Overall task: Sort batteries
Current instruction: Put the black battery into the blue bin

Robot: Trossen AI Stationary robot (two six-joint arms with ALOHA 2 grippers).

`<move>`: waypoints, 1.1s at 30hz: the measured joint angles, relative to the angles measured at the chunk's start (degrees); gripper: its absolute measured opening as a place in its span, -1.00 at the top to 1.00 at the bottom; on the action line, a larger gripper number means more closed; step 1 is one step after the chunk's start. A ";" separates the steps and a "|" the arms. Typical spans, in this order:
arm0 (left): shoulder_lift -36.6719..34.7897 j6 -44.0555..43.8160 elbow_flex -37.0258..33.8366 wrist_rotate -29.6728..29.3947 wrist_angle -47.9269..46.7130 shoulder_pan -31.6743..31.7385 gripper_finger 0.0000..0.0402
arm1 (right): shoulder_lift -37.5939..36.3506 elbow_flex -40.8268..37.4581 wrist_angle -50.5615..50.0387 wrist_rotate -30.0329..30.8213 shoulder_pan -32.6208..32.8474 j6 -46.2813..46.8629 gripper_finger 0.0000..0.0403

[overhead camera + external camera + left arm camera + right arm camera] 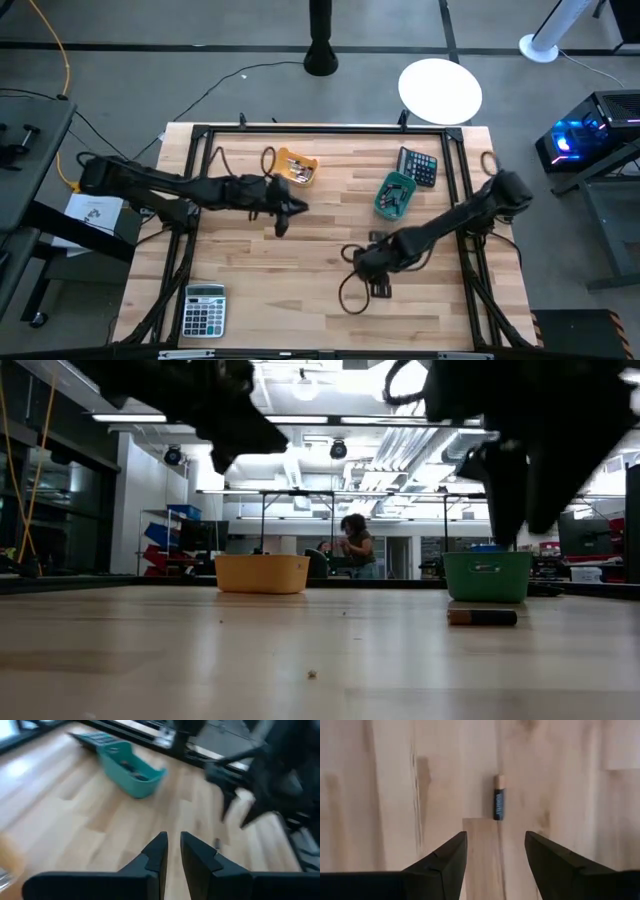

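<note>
One battery [499, 797], dark with a pale end, lies flat on the wooden table; the low view shows this battery [482, 617] in front of the teal tray [487, 575]. My right gripper [495, 837] hangs open above it, pointing down, its fingertips just short of the battery and apart from it. My left gripper [172, 855] hovers over the table's middle, near the yellow tray [297, 167]. Its fingers are almost together with nothing between them. The teal tray [131, 766] holds some dark batteries.
A calculator [418, 165] lies beside the teal tray [394, 194] at the far right, and another calculator [204, 308] sits at the near left corner. A black cable loop [350, 292] is attached to the right arm's wrist. Black rails [320, 128] frame the table.
</note>
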 joint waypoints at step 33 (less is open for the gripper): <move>-17.20 10.11 -1.10 -5.69 -12.25 3.78 -0.02 | 0.31 4.05 -15.10 11.97 -9.11 9.30 0.96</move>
